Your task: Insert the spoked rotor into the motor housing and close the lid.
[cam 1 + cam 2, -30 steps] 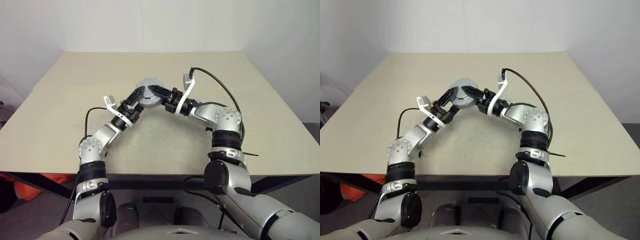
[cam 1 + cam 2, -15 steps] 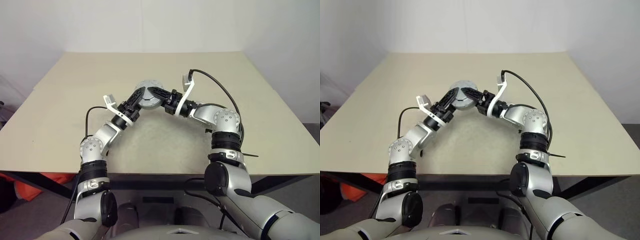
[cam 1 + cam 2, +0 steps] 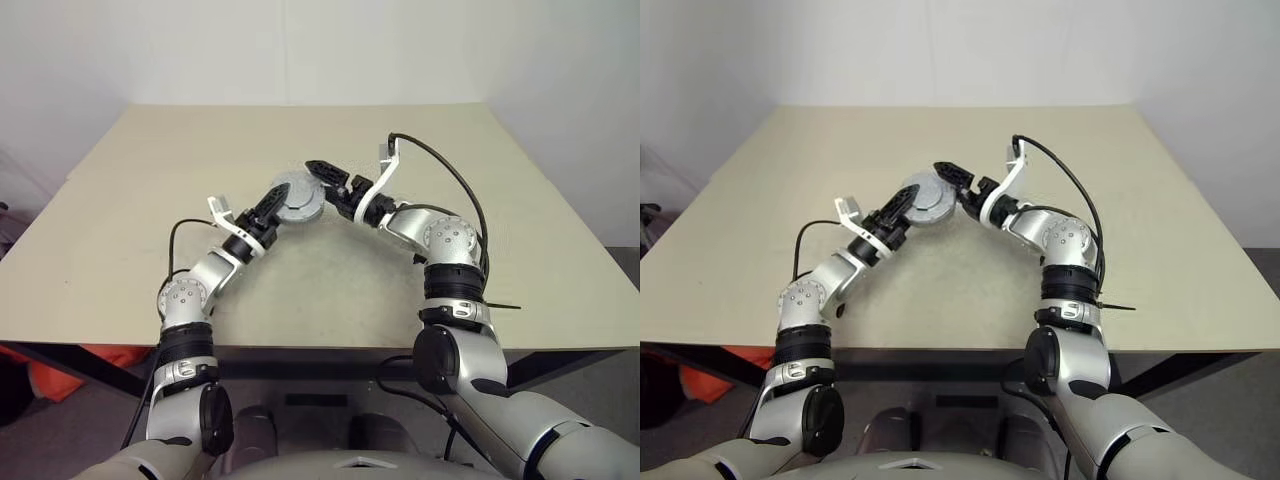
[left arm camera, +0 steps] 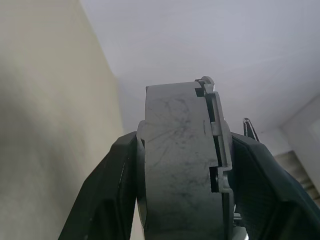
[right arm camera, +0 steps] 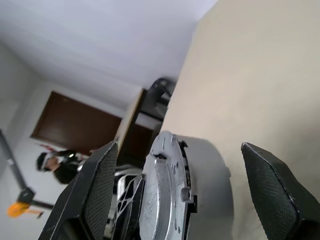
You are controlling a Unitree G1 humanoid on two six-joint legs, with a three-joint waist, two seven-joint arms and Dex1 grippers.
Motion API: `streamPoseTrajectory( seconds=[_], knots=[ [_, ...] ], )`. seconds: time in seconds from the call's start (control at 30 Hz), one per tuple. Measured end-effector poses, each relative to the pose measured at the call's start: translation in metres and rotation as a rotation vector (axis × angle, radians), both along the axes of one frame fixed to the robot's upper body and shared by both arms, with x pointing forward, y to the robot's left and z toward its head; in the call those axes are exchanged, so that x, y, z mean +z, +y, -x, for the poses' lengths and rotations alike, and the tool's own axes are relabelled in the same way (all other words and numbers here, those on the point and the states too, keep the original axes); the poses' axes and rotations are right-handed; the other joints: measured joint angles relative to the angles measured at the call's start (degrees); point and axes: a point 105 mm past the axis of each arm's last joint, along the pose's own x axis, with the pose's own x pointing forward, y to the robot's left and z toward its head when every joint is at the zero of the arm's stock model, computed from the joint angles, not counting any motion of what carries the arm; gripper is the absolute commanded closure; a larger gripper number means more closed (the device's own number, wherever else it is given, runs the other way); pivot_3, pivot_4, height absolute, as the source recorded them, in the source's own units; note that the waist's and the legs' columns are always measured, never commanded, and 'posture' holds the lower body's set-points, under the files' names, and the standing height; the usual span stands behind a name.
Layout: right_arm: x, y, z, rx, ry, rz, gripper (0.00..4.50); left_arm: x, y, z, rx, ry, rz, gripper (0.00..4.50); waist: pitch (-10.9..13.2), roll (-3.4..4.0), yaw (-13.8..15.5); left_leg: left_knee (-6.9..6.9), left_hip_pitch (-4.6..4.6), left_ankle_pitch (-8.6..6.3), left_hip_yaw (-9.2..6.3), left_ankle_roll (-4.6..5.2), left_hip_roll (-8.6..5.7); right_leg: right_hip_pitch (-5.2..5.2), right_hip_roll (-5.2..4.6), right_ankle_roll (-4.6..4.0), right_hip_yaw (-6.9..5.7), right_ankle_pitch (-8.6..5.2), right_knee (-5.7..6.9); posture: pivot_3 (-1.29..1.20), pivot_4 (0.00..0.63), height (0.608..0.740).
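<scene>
Motor housing [image 3: 296,197] with the lid [image 4: 175,170] seated on it is clamped edge-on above the table [image 3: 120,230] by the left gripper [image 3: 272,200], while the right gripper [image 3: 327,176], jaws wide and empty, stands just beside the housing, so a slackened left grip would probably drop the assembly.

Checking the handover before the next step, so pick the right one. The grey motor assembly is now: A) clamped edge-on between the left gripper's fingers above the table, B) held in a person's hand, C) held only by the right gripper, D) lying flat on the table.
A: the left gripper clamps the closed motor housing edge-on above the table, while the right gripper stands open beside it.
</scene>
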Motion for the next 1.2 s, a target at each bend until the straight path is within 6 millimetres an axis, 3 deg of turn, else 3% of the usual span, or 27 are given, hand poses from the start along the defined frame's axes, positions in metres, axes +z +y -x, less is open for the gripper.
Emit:
streamPoseTrajectory(
  seconds=[0.1,0.23,0.37,0.47,0.7,0.87,0.9,1.2],
  knots=[
    [-0.012,-0.006,-0.007,-0.060,0.018,0.061,0.01,-0.009,0.025,-0.008,0.137,0.035,-0.031,2.23,0.00,0.00,-0.29,0.01,0.04,0.01,0.00,-0.01,0.00,0.00,0.00,-0.01,0.00,0.01,0.03,0.00,0.000,0.740],
    [-0.017,-0.019,-0.013,-0.112,0.027,0.088,0.01,-0.031,0.089,-0.010,0.412,0.125,-0.071,2.23,0.00,-0.01,-0.42,0.01,0.04,0.00,-0.01,-0.01,0.01,0.00,0.01,-0.01,-0.01,0.02,0.02,0.00,0.000,0.740],
    [-0.016,-0.025,-0.015,-0.130,0.017,0.097,0.01,-0.046,0.137,-0.003,0.610,0.204,-0.100,2.23,0.05,-0.15,-0.08,0.03,-0.03,0.00,-0.08,0.00,0.00,0.01,0.01,-0.01,-0.04,0.02,0.00,0.00,0.000,0.740],
    [-0.016,-0.021,-0.014,-0.119,0.015,0.099,0.01,-0.054,0.150,-0.002,0.680,0.251,-0.110,2.23,0.07,-0.23,0.43,0.11,-0.05,0.00,-0.15,0.00,0.00,0.10,-0.01,0.01,-0.07,0.03,0.00,0.00,0.000,0.740],
    [-0.022,-0.019,-0.014,-0.114,0.029,0.106,0.01,-0.066,0.153,-0.007,0.717,0.332,-0.139,2.23,0.10,-0.49,0.40,0.18,-0.01,0.04,-0.20,-0.06,0.01,0.14,-0.01,0.00,-0.10,0.10,0.04,0.00,0.000,0.740],
    [-0.025,-0.017,-0.015,-0.108,0.041,0.106,0.00,-0.062,0.164,-0.008,0.768,0.334,-0.209,0.63,0.09,-0.50,0.13,0.18,0.06,0.04,-0.20,-0.06,0.00,0.16,0.00,0.01,-0.10,0.12,0.08,0.00,0.000,0.740],
    [-0.026,-0.016,-0.015,-0.104,0.048,0.106,0.00,-0.060,0.168,-0.008,0.787,0.333,-0.230,0.32,0.09,-0.50,-0.08,0.18,0.11,0.05,-0.20,-0.07,0.00,0.17,0.00,0.00,-0.10,0.12,0.11,0.00,0.000,0.740],
    [-0.034,-0.015,-0.018,-0.076,0.080,0.138,0.00,-0.021,0.238,0.002,1.009,0.271,-0.372,0.32,0.10,-0.50,-0.26,0.18,0.25,0.12,-0.21,-0.19,0.01,0.18,0.00,-0.23,-0.07,0.04,0.27,0.00,0.000,0.740]
  ],
)
